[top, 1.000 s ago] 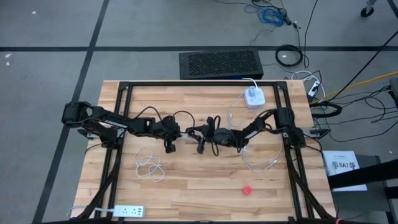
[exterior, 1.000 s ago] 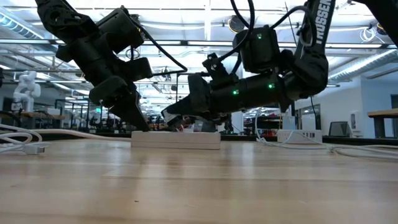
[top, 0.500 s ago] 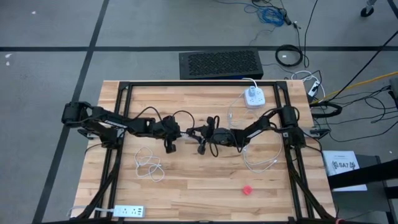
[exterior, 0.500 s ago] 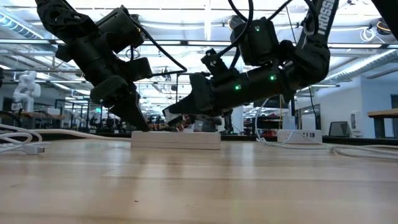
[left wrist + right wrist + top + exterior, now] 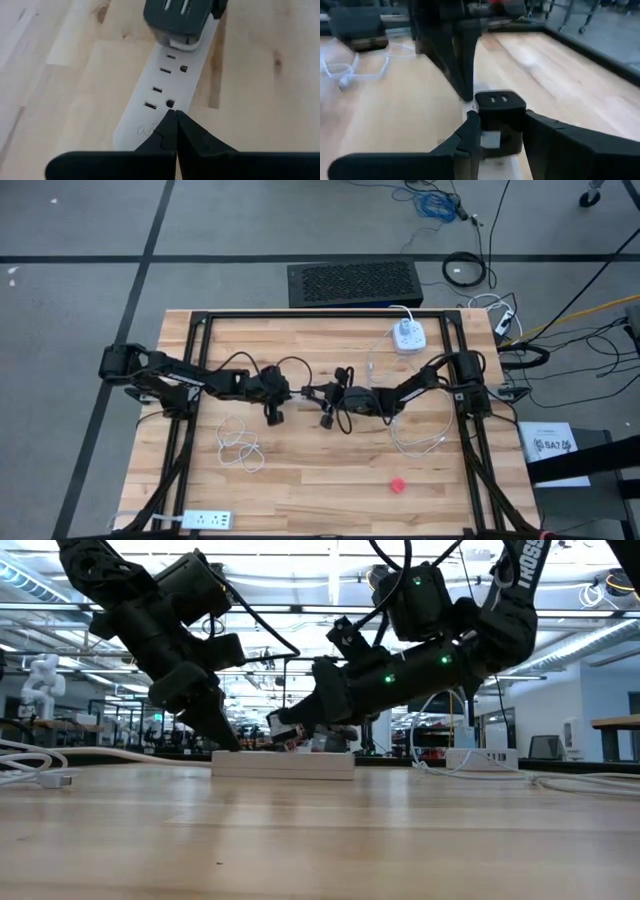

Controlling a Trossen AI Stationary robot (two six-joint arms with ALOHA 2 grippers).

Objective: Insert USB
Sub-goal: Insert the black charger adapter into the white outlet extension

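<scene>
Pale striped wood table (image 5: 330, 470); white power strip (image 5: 165, 95); black plug (image 5: 500, 117); black grippers; small red object (image 5: 398, 485), lower right of the high view.

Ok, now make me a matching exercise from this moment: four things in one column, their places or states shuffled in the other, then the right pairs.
Things:
1. left gripper
2. right gripper
3. red object
4. coiled white cable

States:
A. lies alone on the table, near side, right half
B. fingers shut together, tips at one end of the white power strip
C. lies loose on the left half, nearer than the left arm
D. clamped on the black adapter

Pairs: 1-B, 2-D, 3-A, 4-C
</scene>
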